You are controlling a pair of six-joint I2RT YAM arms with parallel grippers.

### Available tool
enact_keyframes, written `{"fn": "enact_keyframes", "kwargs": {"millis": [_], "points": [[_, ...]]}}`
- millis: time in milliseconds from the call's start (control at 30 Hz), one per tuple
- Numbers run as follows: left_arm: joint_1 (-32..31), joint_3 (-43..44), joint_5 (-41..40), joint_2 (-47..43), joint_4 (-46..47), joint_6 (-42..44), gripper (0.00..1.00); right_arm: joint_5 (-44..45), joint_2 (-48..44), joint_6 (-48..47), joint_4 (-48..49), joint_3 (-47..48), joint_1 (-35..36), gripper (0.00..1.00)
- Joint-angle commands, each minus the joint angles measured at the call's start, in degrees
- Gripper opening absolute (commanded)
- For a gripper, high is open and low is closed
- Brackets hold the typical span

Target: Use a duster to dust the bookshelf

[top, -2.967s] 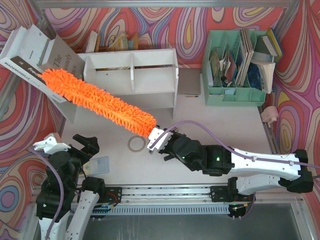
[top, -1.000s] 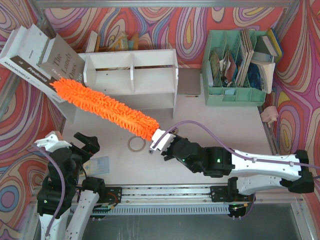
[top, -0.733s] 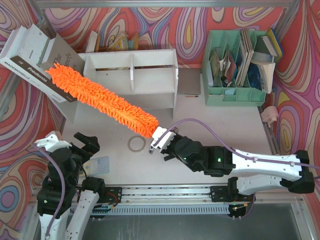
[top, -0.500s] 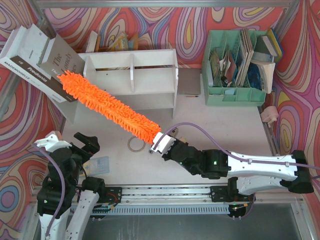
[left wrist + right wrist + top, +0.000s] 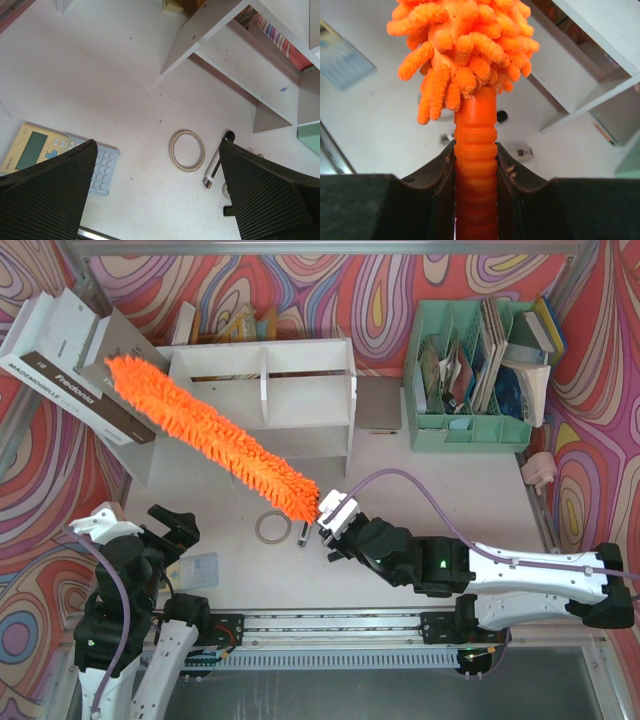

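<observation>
The right gripper (image 5: 330,518) is clamped on the ribbed handle of the one duster (image 5: 215,435), and the fluffy head starts just beyond its fingertips. The duster's long axis runs diagonally away from the gripper, pointing far-left across the left end of the single bookshelf (image 5: 305,405). Its tip lies over the books (image 5: 60,360) leaning beside the shelf. The left gripper (image 5: 157,146) stands wide with nothing in it, above the table (image 5: 100,75), near one tape ring (image 5: 187,150) and one calculator (image 5: 55,160).
</observation>
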Motion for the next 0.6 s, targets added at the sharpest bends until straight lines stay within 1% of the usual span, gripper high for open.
{"fn": "enact_keyframes", "kwargs": {"millis": [0,67,167,333,433,567], "points": [[0.41,0.05,-0.33,0.35,0.22,0.14,0.98,-2.36,-0.48,10.68,15.58,2.23,-0.01,0.0],[0.41,0.1,-0.33,0.34,0.17,0.14,0.98,-3.03,1.42,14.25,19.62,1.9,0.53,0.0],[0.41,0.1,-0.21,0.35,0.3,0.19,0.98,0.52,6.63,19.68,24.86,2.86,1.67,0.0],[0.41,0.05,-0.07,0.44,0.35,0.25,0.98,5.79,15.9,28.55,29.64,7.44,4.26,0.0],[0.41,0.09,-0.02,0.56,0.29,0.32,0.98,9.81,22.1,32.51,30.39,12.31,6.42,0.0],[0.41,0.19,-0.14,0.62,0.24,0.35,0.98,12.21,28.78,37.04,30.26,17.45,8.06,0.0]]}}
